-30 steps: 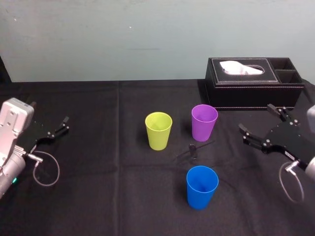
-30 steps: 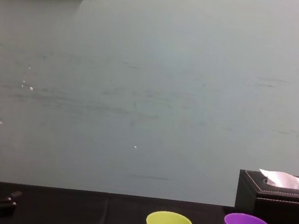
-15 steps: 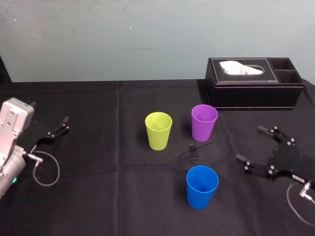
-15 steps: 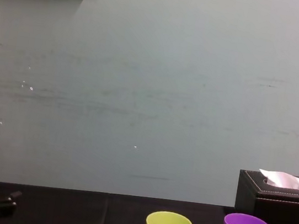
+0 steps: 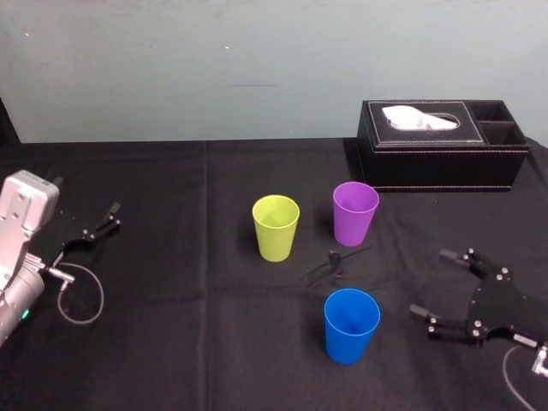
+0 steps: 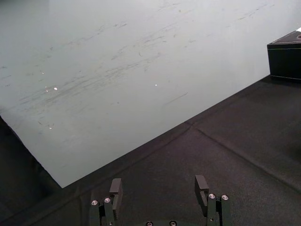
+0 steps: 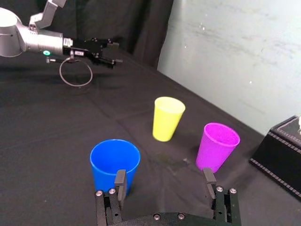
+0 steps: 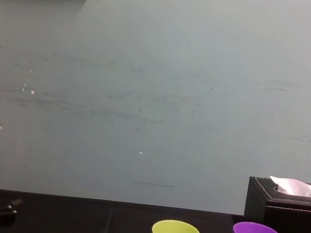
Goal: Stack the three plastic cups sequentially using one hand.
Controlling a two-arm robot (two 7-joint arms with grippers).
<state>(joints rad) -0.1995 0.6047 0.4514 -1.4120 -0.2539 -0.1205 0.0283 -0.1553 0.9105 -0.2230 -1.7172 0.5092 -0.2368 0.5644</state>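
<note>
Lowered toward the table [image 5: 171,342] since the earlier frame, the right gripper [image 5: 431,282], wide open and empty, sits near the upright blue cup [image 5: 351,324], a light, smooth, likely slippery tumbler best pinched across its upper wall; the left gripper [image 5: 110,217] is parked far left.

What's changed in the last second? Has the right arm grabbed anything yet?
The right gripper, open and holding nothing, drew back toward the robot and now sits to the right of the blue cup. The yellow-green cup, purple cup, tissue box and parked left gripper stayed put.
</note>
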